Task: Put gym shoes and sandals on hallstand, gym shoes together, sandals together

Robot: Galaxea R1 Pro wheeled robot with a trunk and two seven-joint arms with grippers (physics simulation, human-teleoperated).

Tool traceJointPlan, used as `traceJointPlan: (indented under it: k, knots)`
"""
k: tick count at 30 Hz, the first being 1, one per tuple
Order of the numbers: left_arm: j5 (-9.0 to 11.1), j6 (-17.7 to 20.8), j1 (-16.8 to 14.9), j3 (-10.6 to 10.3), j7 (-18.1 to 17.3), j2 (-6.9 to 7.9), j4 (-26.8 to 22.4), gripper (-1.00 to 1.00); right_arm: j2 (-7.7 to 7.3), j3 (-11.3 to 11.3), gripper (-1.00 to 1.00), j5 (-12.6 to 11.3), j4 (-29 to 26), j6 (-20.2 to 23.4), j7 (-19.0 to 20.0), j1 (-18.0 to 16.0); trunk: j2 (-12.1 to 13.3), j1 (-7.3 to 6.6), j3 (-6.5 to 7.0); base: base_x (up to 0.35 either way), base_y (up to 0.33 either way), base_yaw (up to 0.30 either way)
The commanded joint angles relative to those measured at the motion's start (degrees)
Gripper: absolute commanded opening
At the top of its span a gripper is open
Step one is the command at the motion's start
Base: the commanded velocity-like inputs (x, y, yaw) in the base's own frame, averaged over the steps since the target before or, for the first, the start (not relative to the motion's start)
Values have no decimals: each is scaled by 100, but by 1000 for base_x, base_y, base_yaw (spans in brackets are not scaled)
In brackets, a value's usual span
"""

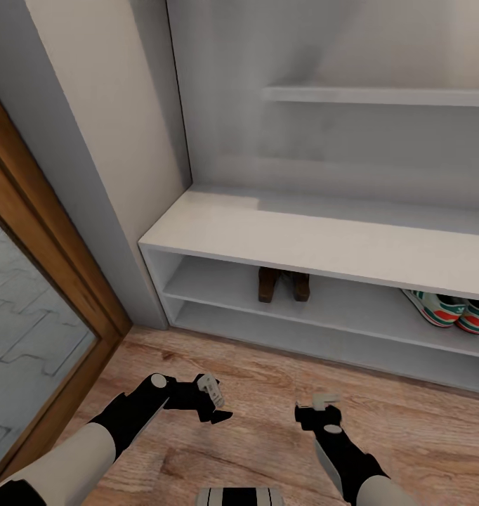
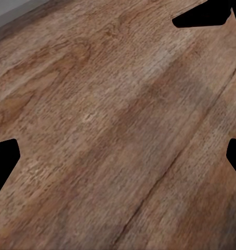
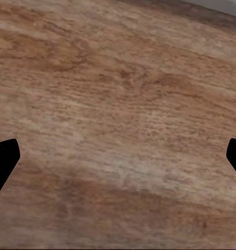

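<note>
Hovering above the corridor floor (image 1: 267, 393), left gripper (image 1: 215, 404) and right gripper (image 1: 317, 409) both spread, empty; sandals (image 1: 283, 284) shelved ahead.

The corridor floor (image 3: 118, 120) of brown wood planks lies under the right tool (image 3: 118, 159); its two dark fingertips (image 3: 3, 161) stand wide apart.

hallstand (image 1: 289, 242) upper tier: sandals (image 1: 284, 284), gym shoes (image 1: 450, 310).
</note>
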Motion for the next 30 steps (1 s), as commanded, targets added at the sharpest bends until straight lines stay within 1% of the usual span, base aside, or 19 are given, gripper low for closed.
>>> traceJointPlan:
  k: [1,4,11,14,17,26,27,28,30]
  knots:
    - [-4,39,-2,-11,-11,3,-14,100,-2,16,100,36,178,20,-31,-2,-2,-1,-4,0,0,0]
    - [-4,39,-2,-11,-11,4,-14,100,-10,9,100,19,370,20,-30,-2,-2,-1,-4,0,0,0]
    - [-5,39,-2,-18,-11,-3,-14,100,-34,-6,100,-8,528,19,-29,-2,-2,-1,-4,0,0,0]
    - [-5,39,-2,-20,-11,-4,-14,100,-30,-4,100,-12,839,19,-29,-2,-2,-1,-4,0,0,0]
    - [-4,39,-2,-20,-11,-4,-14,100,-26,-2,100,-12,986,19,-27,-2,-2,-1,-4,0,0,0]
    - [-4,39,-2,-20,-11,-11,-14,100,-27,-12,100,-22,1180,-37,20,-2,-2,-1,-4,0,0,0]
    - [-4,39,-2,-20,-11,-12,-14,100,-28,-14,100,-27,1189,-83,88,-2,-2,-1,-4,0,0,0]
    - [-4,39,-2,-20,-11,-12,-14,100,-28,-15,100,-31,1194,-141,327,-2,-2,-1,-4,0,0,0]
    - [-4,39,-2,-20,-11,-13,-14,100,-29,-19,100,-49,1200,-183,662,-2,-2,-1,-4,0,0,0]
